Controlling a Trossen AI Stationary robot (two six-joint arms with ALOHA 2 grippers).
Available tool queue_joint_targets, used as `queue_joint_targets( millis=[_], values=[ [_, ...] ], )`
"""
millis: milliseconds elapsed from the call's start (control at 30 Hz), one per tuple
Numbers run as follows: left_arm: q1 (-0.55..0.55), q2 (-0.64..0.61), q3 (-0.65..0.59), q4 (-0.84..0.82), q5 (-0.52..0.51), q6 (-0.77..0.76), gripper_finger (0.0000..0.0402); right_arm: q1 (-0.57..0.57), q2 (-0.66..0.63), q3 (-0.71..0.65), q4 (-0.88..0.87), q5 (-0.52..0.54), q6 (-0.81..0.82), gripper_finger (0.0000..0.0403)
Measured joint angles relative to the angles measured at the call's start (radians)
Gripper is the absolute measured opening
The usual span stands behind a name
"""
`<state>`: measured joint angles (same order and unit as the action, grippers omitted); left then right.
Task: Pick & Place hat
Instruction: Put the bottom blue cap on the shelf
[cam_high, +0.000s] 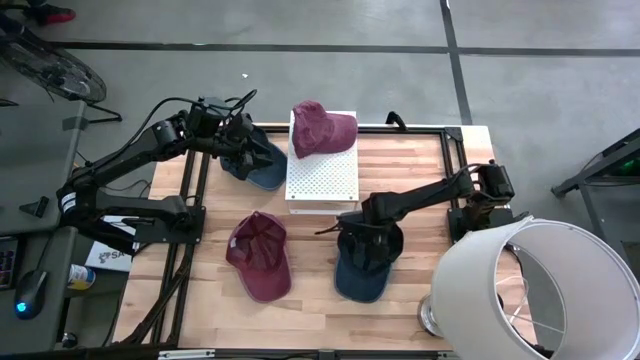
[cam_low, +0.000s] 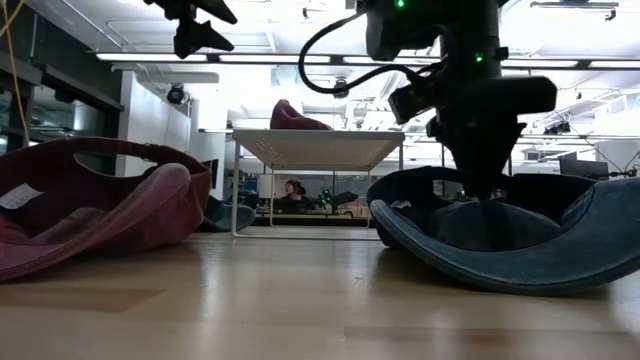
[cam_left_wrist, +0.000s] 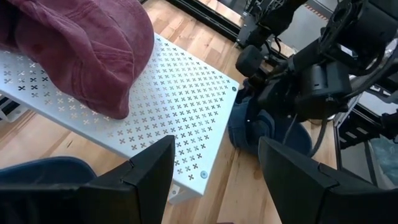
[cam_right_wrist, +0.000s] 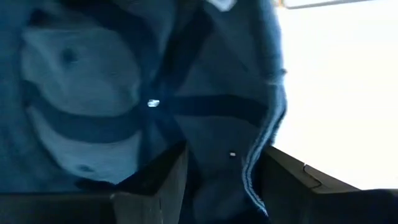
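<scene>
A dark blue hat (cam_high: 362, 272) lies upturned on the table at the near right, its hollow facing up. My right gripper (cam_high: 366, 240) points down into it, open. In the right wrist view its fingers (cam_right_wrist: 155, 186) stand on either side of the hat's rim edge (cam_right_wrist: 264, 146). A maroon hat (cam_high: 322, 128) rests on the white perforated platform (cam_high: 322, 180). Another maroon hat (cam_high: 260, 255) lies upturned at the near left. A second blue hat (cam_high: 258, 165) lies at the far left, under my left gripper (cam_high: 243, 140), which is open and raised, holding nothing (cam_left_wrist: 214, 180). My right gripper comes from above, pointing down, with one finger inside the hat's hollow and one beyond its rim (cam_right_wrist: 264, 146). The hat's near wall (cam_low: 520, 250) hides the fingertips in the low view. Whether they touch the cloth I cannot tell. The hat lies on the table.
A large white lampshade (cam_high: 545, 290) stands at the table's near right corner, close to the right arm. The platform's thin legs (cam_low: 236, 190) rise mid-table. A black frame (cam_high: 455, 150) runs along the table's far and side edges. Bare wood lies between the two near hats.
</scene>
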<state>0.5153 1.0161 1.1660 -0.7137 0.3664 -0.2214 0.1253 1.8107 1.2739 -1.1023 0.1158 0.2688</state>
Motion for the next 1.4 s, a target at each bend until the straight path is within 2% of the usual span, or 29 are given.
queue_joint_targets(
  millis=[233, 400, 700, 833, 1033, 1400],
  values=[
    [0.0, 0.0, 0.0, 0.001, 0.002, 0.0, 0.0231, 0.002, 0.0, 0.0, -0.018, 0.085, -0.056, 0.0169],
    [0.0, 0.0, 0.0, 0.001, 0.001, 0.0, 0.0231, 0.002, 0.0, 0.0, -0.006, 0.086, -0.143, 0.0173],
    [0.0, 0.0, 0.0, 0.0, -0.001, 0.0, 0.0231, 0.002, 0.0, 0.0, -0.004, 0.091, -0.109, 0.0232],
    [0.0, 0.0, 0.0, 0.0, -0.001, 0.0, 0.0231, 0.002, 0.0, 0.0, -0.015, 0.132, -0.105, 0.0234],
    [0.0, 0.0, 0.0, 0.0, -0.001, 0.0, 0.0231, 0.002, 0.0, 0.0, -0.03, 0.195, -0.085, 0.0196],
    [0.0, 0.0, 0.0, 0.0, -0.001, 0.0, 0.0231, 0.001, 0.0, 0.0, -0.061, 0.178, -0.082, 0.0069]
  ],
)
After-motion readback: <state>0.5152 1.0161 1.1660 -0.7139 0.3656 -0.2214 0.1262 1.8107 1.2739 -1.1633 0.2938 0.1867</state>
